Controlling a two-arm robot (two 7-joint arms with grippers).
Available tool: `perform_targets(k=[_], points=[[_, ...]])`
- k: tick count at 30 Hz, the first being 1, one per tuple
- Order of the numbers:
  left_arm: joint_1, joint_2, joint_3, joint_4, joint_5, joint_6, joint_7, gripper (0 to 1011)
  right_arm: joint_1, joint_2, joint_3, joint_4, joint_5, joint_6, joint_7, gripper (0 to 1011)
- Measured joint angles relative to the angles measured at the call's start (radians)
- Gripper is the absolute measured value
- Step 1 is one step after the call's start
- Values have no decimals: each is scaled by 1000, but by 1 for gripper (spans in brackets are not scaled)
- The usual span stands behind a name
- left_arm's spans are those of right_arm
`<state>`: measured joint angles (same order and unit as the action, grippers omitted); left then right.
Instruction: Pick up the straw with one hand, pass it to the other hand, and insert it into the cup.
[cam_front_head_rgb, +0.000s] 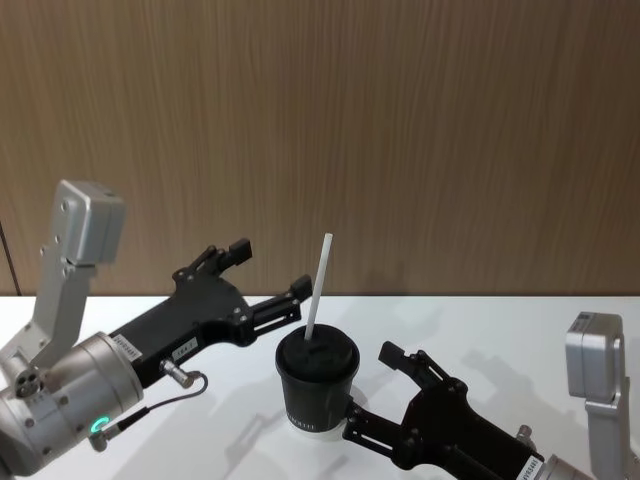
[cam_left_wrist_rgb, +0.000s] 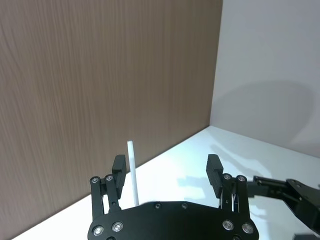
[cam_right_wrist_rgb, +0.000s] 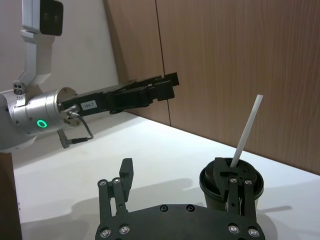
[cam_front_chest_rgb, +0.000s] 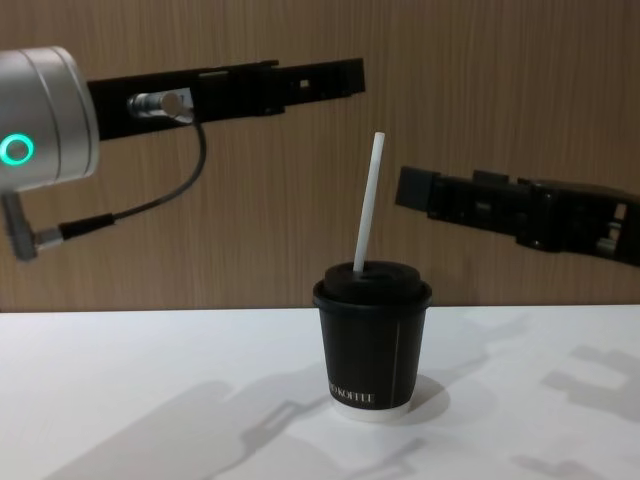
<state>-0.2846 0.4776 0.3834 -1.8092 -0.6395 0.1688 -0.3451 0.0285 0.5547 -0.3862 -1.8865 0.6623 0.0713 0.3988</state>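
Observation:
The black cup (cam_front_head_rgb: 317, 385) with its domed lid stands on the white table, and the white straw (cam_front_head_rgb: 319, 285) sticks up out of the lid, leaning slightly. My left gripper (cam_front_head_rgb: 270, 272), on a silver wrist with a green ring light, hovers open just left of the straw's upper part, holding nothing. In the left wrist view the straw (cam_left_wrist_rgb: 133, 172) rises just beyond one finger of that gripper (cam_left_wrist_rgb: 166, 167). My all-black right gripper (cam_front_head_rgb: 375, 390) is open beside the cup on its right. In the chest view both grippers (cam_front_chest_rgb: 345, 75) (cam_front_chest_rgb: 415, 190) hang above the cup (cam_front_chest_rgb: 372, 350) and apart from the straw (cam_front_chest_rgb: 368, 205).
A brown wood-panel wall (cam_front_head_rgb: 400, 130) stands close behind the white table (cam_front_chest_rgb: 150, 400). A pale wall (cam_left_wrist_rgb: 270, 65) meets it at a corner in the left wrist view. Grey arm links rise at far left (cam_front_head_rgb: 80, 240) and far right (cam_front_head_rgb: 600, 380).

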Motion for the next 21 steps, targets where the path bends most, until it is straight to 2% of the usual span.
perform_targets(k=[21], points=[[83, 60, 2, -76, -20, 23, 22, 1003, 0, 0, 0, 0, 0, 0, 0, 1001]])
